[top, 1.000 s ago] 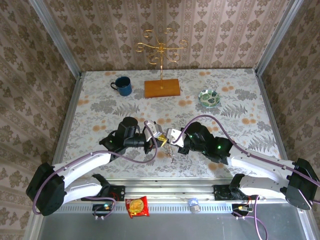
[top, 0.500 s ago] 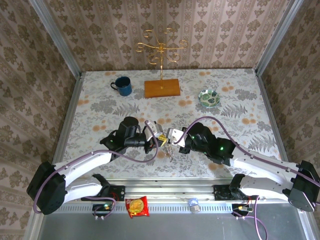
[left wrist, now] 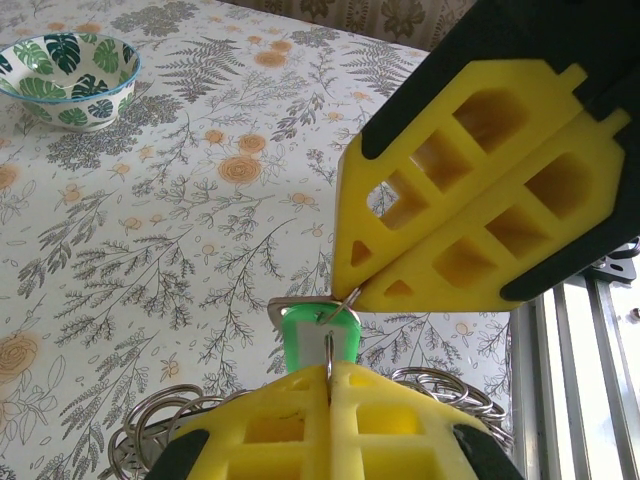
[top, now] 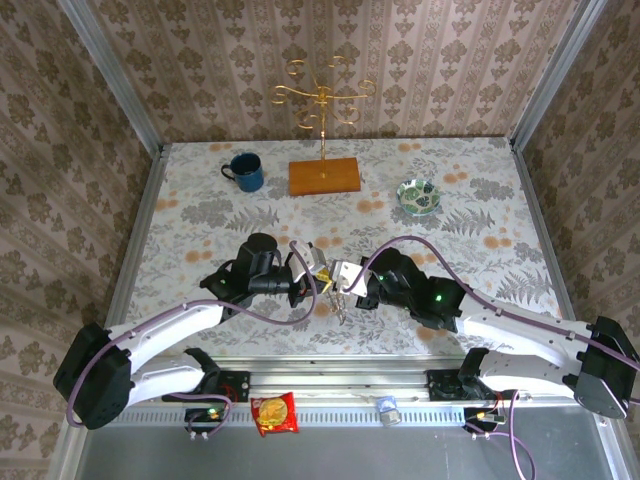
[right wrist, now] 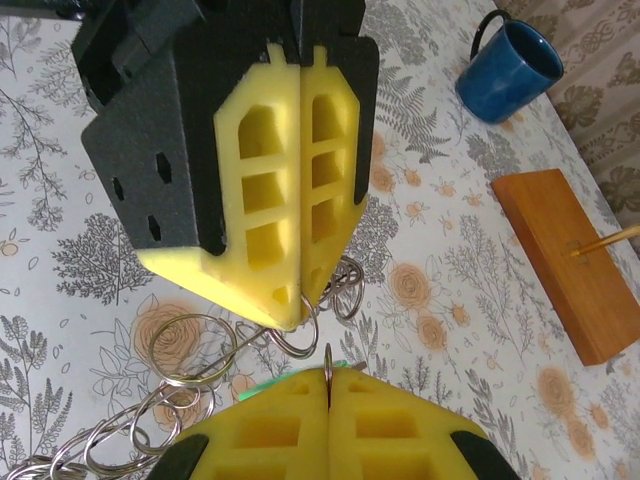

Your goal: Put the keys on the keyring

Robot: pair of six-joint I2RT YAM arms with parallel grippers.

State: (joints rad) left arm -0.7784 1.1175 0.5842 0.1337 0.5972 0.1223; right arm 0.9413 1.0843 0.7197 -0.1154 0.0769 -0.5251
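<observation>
Wire keyring point(left wrist: 440, 378) held from both sides over table point(left wrist: 150, 250).
Closed left end effector point(top: 318, 272) pinches a thin wire of it in its finger seam, with more loops hanging below its fingers; green-headed key point(left wrist: 314, 335) sits just ahead of those fingertips, touching the wire, directly beneath the opposing tips; closed right end effector point(top: 338, 276) nips a loop at its tip, almost touching the left one; patterned bowl point(left wrist: 65, 75) lies well beyond both.
</observation>
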